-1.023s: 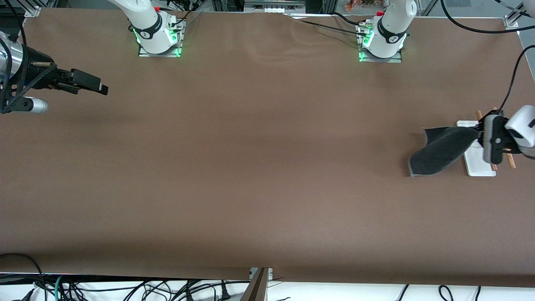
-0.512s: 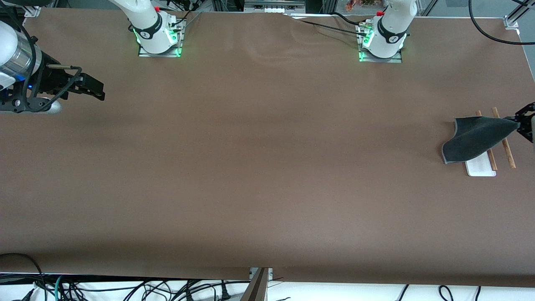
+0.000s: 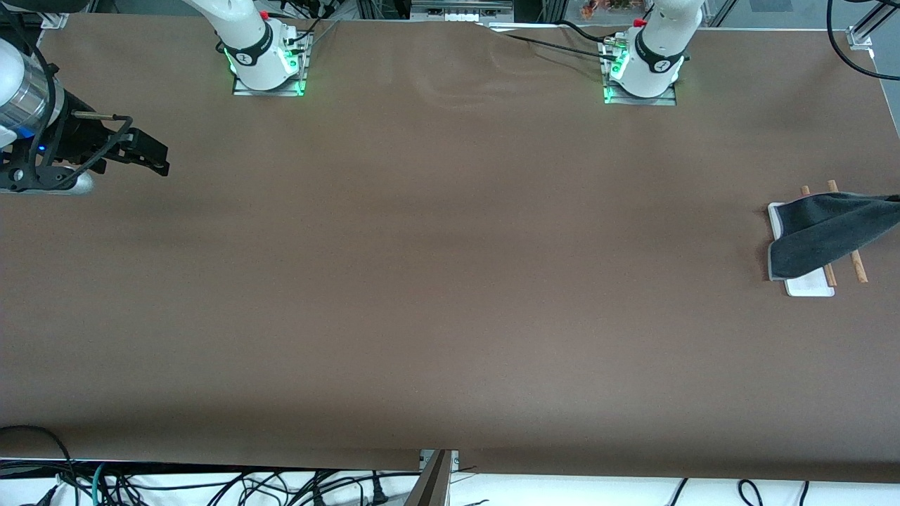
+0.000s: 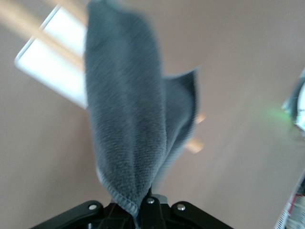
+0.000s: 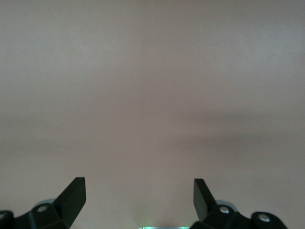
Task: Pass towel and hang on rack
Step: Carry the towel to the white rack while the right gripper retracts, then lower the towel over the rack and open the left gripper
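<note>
The towel (image 3: 823, 232) hangs stretched over the rack (image 3: 808, 284) at the left arm's end of the tabletop (image 3: 450, 281). It drapes across both wooden rods (image 3: 859, 268) and covers most of the white base; one corner of the base shows on the side toward the robots' bases, and a strip of it shows on the side nearer the front camera, where the rod tips also stick out. The towel's upper corner runs off the edge of the front view.

The left hand (image 4: 143, 212) is outside the front view. In the left wrist view its fingers are closed together on a corner of the towel, which hangs away from it over the rack's base and rods.

The right hand (image 3: 144, 151) waits above the tabletop at the right arm's end, well apart from the rack. The right wrist view shows its fingers (image 5: 74, 193) spread apart with only bare tabletop between them.
</note>
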Motion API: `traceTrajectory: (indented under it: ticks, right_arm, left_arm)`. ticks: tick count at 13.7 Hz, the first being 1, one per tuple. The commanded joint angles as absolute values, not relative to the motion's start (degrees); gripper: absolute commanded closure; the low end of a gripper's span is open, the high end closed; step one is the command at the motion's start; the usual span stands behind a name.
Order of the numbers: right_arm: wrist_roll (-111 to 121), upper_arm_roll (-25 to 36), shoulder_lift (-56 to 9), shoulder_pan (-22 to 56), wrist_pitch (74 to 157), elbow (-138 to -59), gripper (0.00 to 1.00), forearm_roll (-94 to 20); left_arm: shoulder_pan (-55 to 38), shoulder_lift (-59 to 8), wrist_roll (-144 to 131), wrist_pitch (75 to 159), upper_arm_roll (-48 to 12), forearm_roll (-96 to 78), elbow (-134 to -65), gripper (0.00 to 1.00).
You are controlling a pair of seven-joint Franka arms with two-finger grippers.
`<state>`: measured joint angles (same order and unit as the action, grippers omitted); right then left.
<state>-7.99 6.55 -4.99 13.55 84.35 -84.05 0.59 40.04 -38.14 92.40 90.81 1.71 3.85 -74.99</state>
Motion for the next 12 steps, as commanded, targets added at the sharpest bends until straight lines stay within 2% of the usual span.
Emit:
traceTrajectory:
  ticks: [1, 5, 6, 7, 8, 12]
  right_arm:
    - [-7.0, 5.9, -4.0, 12.7, 85.0, -84.9, 0.00, 1.8]
    - [-7.4, 5.5, -4.7, 13.3, 87.4, -84.9, 0.00, 1.6]
    - [-7.7, 5.3, -5.1, 13.9, 87.5, -84.8, 0.00, 1.7]
    - [-7.7, 5.3, -5.2, 13.9, 87.8, -84.8, 0.00, 1.4]
    - [-7.8, 5.2, -5.3, 14.1, 87.9, -84.9, 0.00, 1.3]
    - [-7.7, 5.2, -5.8, 14.1, 88.1, -84.9, 0.00, 1.2]
  left_arm:
    - [42.4, -41.2, 92.6, 94.9, 1.1, 4.5, -73.3, 1.00]
    - [42.7, -42.7, 92.5, 96.8, 1.1, 4.3, -73.5, 1.00]
    - [42.6, -42.8, 92.6, 96.8, 1.1, 4.3, -73.5, 0.70]
    - [42.7, -42.8, 92.5, 96.9, 1.1, 4.2, -73.4, 0.04]
    - [42.7, -42.7, 92.6, 96.9, 1.1, 4.2, -73.3, 0.00]
    - [42.5, -41.5, 92.4, 96.8, 0.9, 4.2, -72.8, 0.00]
